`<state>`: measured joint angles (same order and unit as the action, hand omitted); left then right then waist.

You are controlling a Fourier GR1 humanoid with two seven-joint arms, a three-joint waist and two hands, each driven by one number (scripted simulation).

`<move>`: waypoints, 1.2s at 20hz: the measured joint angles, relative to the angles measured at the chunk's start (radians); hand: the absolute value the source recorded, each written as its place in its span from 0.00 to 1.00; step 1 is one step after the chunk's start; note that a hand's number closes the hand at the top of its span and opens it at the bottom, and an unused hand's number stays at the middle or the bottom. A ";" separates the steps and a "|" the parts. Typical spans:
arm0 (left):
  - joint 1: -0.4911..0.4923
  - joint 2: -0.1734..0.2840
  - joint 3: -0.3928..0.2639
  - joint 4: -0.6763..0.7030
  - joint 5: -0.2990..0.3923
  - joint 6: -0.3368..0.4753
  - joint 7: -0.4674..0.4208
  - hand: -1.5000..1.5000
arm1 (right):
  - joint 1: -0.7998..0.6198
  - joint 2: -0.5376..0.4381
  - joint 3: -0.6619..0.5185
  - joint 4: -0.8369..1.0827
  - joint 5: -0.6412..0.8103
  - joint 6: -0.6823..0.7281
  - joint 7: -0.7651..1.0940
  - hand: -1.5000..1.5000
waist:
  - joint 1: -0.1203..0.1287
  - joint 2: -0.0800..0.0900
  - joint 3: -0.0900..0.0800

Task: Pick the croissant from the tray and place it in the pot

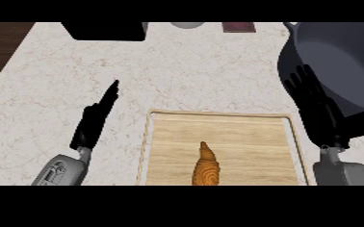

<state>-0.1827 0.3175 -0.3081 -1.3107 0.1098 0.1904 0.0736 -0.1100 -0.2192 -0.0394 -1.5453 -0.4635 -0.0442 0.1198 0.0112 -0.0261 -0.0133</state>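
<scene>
Both our hands hold nothing, fingers straight: left hand (95, 120) beside the tray (163, 125), right hand (318, 108) between the croissant (206, 167) and the pot (334, 57), well placed for the transfer.

Pot (334, 62) cut by right edge; we see only its left part, and right hand (320, 110) covers stretch of its near rim. Croissant (206, 168) cut at bottom, lower end out of view. Tray (171, 125) likewise cut at bottom; near rim unseen. Both forearms run off lower edge. Along top edge we find black box (107, 30), pale round thing (186, 24) and dark red thing (238, 26), all cut off, so we cannot tell what they are.
</scene>
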 measured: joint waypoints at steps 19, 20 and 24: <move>-0.025 0.047 0.271 -0.249 0.134 0.074 0.071 0.50 | 0.094 -0.223 0.338 -0.375 0.767 -0.145 -0.095 0.00 | -0.010 0.020 0.012; -0.019 0.049 0.274 -0.261 0.133 0.076 0.075 0.50 | 0.085 -0.239 0.346 -0.422 0.774 -0.117 -0.043 0.00 | -0.010 0.020 0.012; -0.006 0.044 0.271 -0.284 0.129 0.074 0.083 0.50 | 0.037 -0.289 0.414 -0.524 0.797 0.016 0.169 0.00 | -0.008 0.020 0.011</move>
<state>-0.1884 0.3615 -0.0376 -1.5950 0.2389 0.2640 0.1567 -0.0729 -0.5083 0.3747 -2.0694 0.3338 -0.0283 0.2886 0.0030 -0.0058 -0.0027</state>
